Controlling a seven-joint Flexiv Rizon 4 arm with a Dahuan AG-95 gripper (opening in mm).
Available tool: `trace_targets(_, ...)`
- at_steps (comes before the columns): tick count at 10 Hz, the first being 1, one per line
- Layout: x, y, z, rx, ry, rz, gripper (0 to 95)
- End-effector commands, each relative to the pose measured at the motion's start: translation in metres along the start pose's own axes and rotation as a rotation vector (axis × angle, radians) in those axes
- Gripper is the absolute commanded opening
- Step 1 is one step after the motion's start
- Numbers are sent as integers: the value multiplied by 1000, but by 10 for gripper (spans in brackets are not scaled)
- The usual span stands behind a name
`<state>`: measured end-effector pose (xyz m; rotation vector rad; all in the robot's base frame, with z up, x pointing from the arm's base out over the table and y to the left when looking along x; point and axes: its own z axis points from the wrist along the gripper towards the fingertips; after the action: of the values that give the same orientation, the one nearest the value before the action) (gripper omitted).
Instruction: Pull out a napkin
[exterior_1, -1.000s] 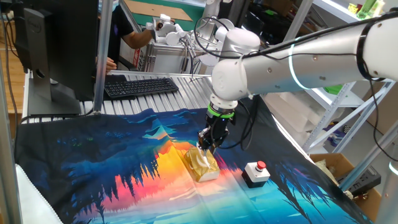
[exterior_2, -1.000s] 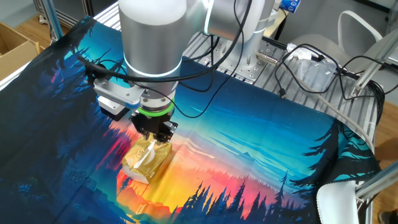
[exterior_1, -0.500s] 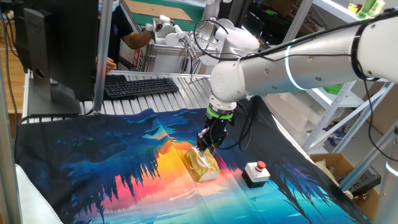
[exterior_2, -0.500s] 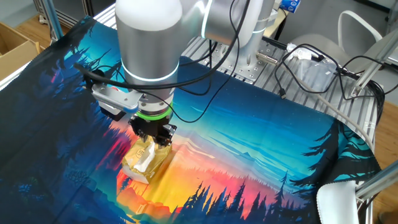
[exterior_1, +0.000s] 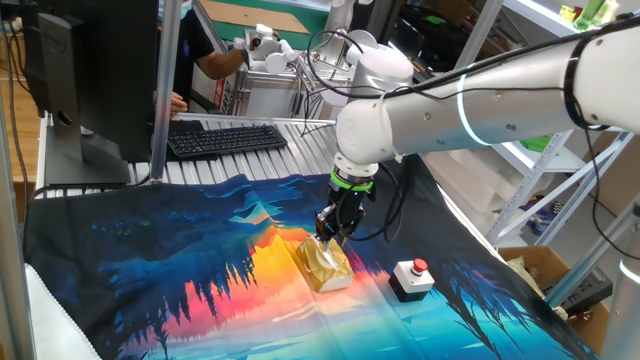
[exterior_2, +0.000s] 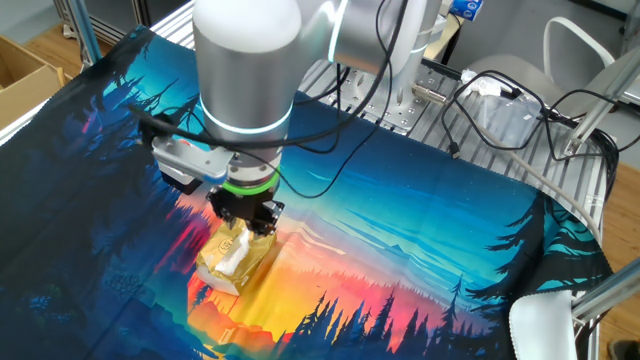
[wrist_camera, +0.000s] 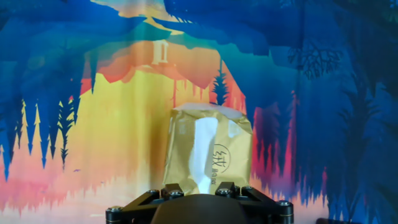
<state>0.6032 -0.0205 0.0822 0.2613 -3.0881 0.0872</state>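
One fixed view: end effector (exterior_1: 331, 233) has been lowered slightly toward the gold pack (exterior_1: 325, 265) over the last second; finger spread cannot be told.
Other fixed view: napkin (exterior_2: 233, 258) is seen as a white strip in the pack slot.
Hand view: napkin (wrist_camera: 204, 157) not lifted clear; extraction judged barely begun.

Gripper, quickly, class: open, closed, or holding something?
Gripper: at the gold pack, fingertips on the white napkin; whether it is closed cannot be told.
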Motion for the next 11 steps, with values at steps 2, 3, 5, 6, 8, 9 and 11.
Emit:
trace_targets(2,-4,2,-2,6,2,7,380)
trace_targets(3,-6,3,-3,7,3,11,380)
trace_targets(5,-9,4,0,8,0,12,380)
trace_targets(6,-11,4,3,6,-2,8,380)
trace_targets(8,-13,4,7,4,-2,3,380)
trace_targets(9,-13,4,9,4,-2,0,190)
trace_targets(11,-14,6,10,6,-2,1,190)
